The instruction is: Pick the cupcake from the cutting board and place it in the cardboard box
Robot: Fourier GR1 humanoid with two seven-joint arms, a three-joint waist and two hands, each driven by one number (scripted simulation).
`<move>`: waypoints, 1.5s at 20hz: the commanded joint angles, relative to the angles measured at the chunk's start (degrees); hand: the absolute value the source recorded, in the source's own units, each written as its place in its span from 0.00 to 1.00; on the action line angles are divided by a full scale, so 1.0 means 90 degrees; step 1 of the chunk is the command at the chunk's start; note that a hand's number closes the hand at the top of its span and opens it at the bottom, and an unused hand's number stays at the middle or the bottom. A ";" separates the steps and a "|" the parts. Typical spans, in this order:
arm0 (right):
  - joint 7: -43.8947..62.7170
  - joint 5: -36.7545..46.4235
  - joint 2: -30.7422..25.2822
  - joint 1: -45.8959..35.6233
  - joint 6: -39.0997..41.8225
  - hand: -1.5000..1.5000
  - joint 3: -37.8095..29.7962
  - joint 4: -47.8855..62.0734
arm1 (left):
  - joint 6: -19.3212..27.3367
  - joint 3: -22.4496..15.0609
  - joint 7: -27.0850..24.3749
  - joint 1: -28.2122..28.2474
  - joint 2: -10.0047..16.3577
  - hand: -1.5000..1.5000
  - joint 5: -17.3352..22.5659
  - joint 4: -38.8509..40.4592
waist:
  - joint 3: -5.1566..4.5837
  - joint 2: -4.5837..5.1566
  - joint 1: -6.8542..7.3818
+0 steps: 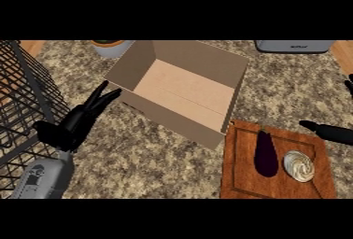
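A cupcake (299, 165) with pale swirled frosting sits on the right part of a wooden cutting board (241, 182) at the lower right. A dark purple eggplant (264, 153) lies on the board just left of the cupcake. The open cardboard box (180, 88) stands in the middle of the counter, empty inside. My left hand (79, 120) rests at the left with straight fingers pointing toward the box's left flap. Of my right hand (331, 131) only part shows at the right edge, above and right of the cupcake, holding nothing I can see.
A black wire rack (21, 102) fills the left side. A pot with a plant (109, 45) stands at the back behind the box. A grey appliance (295, 45) sits at the back right. Speckled countertop lies between the box and my left hand.
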 commanded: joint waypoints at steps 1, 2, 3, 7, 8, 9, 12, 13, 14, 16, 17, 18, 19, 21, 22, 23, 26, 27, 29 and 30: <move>-0.0254 0.0508 -0.0546 0.0710 0.0434 0.00 0.0282 -0.0025 | 0.1348 0.0558 0.0424 0.0575 0.0542 0.50 -0.0881 0.0137 | -0.0017 0.0016 0.0020; -0.0074 0.0887 -0.0905 0.0736 0.0462 0.00 0.0470 -0.0151 | 0.1454 0.0559 0.0383 0.0540 0.0506 0.50 -0.0922 0.0132 | -0.0040 0.0025 -0.0003; -0.0026 0.1024 -0.1177 0.0783 0.0543 0.00 0.0454 -0.0135 | 0.1654 0.0536 0.0465 0.0600 0.0425 0.50 -0.0985 0.0084 | -0.0038 0.0029 0.0004; 0.0520 0.1462 -0.2159 0.0997 0.1287 0.00 0.0766 -0.0284 | 0.1892 0.0364 0.0483 0.0833 0.0313 0.50 -0.1158 -0.0091 | -0.0055 0.0043 0.0040; 0.0533 0.1580 -0.2384 0.1206 0.1602 0.00 0.0952 -0.0344 | 0.2074 0.0239 0.0484 0.0798 0.0201 0.50 -0.1333 -0.0099 | -0.0056 0.0044 -0.0027; 0.0832 0.1671 -0.2604 0.1228 0.1784 0.00 0.1070 -0.0541 | 0.2166 0.0239 0.0716 0.0685 0.0212 0.50 -0.1356 -0.0285 | -0.0060 0.0016 -0.0022; 0.1410 0.1844 -0.3027 0.1362 0.2322 0.00 0.1401 -0.0948 | 0.2216 0.0297 0.0780 0.0839 0.0296 0.50 -0.1381 -0.0333 | -0.0066 0.0020 -0.0022; 0.1596 0.1892 -0.3024 0.1335 0.2505 0.00 0.1605 -0.1077 | 0.2380 0.0161 0.0933 0.0605 0.0032 0.50 -0.1443 -0.0218 | -0.0060 0.0056 -0.0078; 0.1732 0.1810 -0.3150 0.1320 0.2721 0.00 0.1590 -0.1114 | 0.2208 0.0281 0.0869 0.0833 0.0296 0.50 -0.1355 -0.0443 | -0.0056 0.0042 0.0007; 0.2248 0.1785 -0.3045 0.1381 0.2837 0.00 0.1797 -0.1546 | 0.2190 0.0210 0.0776 0.1121 0.0306 0.50 -0.1386 -0.0548 | -0.0056 0.0034 0.0001; 0.2551 0.1721 -0.3069 0.1234 0.2977 0.00 0.1832 -0.1697 | 0.2258 0.0227 0.0743 0.1101 0.0279 0.50 -0.1409 -0.0541 | -0.0056 0.0046 0.0013; 0.2737 0.1838 -0.2933 0.1314 0.2908 0.00 0.2000 -0.1919 | 0.2441 0.0133 0.0735 0.0987 0.0118 0.50 -0.1570 -0.0322 | -0.0053 0.0060 -0.0074; 0.3082 0.1951 -0.2813 0.1333 0.2810 0.00 0.2106 -0.2088 | 0.2415 0.0085 0.1024 0.1059 0.0134 0.50 -0.1520 -0.0752 | -0.0047 0.0042 -0.0041; 0.3421 0.1984 -0.2758 0.1196 0.2908 0.00 0.2072 -0.2163 | 0.2441 0.0129 0.1122 0.0942 0.0128 0.50 -0.1538 -0.0771 | -0.0043 0.0062 -0.0076; 0.3533 0.2048 -0.2672 0.1381 0.2766 0.00 0.2083 -0.2380 | 0.2479 -0.0002 0.1125 0.1311 0.0154 0.50 -0.1665 -0.1036 | -0.0041 0.0046 -0.0080; 0.3801 0.1944 -0.2641 0.1220 0.2827 0.00 0.1979 -0.2374 | 0.2284 0.0241 0.1153 0.1242 0.0352 0.50 -0.1439 -0.1080 | -0.0042 0.0053 -0.0064; 0.3970 0.2403 -0.2336 0.1163 0.2679 0.00 0.2258 -0.2196 | 0.2408 0.0084 0.1078 0.1406 0.0288 0.50 -0.1661 -0.1189 | -0.0037 0.0063 -0.0026; 0.3933 0.2479 -0.2293 0.1253 0.2702 0.00 0.2197 -0.2303 | 0.2418 0.0140 0.1103 0.1053 0.0093 0.50 -0.1570 -0.0793 | -0.0038 0.0071 -0.0120; 0.4206 0.2818 -0.2037 0.1423 0.2473 0.00 0.2457 -0.2415 | 0.2345 0.0157 0.1007 0.1475 0.0171 0.50 -0.1483 -0.1168 | -0.0038 0.0060 -0.0090; 0.4521 0.2764 -0.2058 0.1066 0.2776 0.00 0.2508 -0.2361 | 0.2678 -0.0214 0.1060 0.1615 -0.0155 0.50 -0.1839 -0.1281 | -0.0038 0.0067 -0.0049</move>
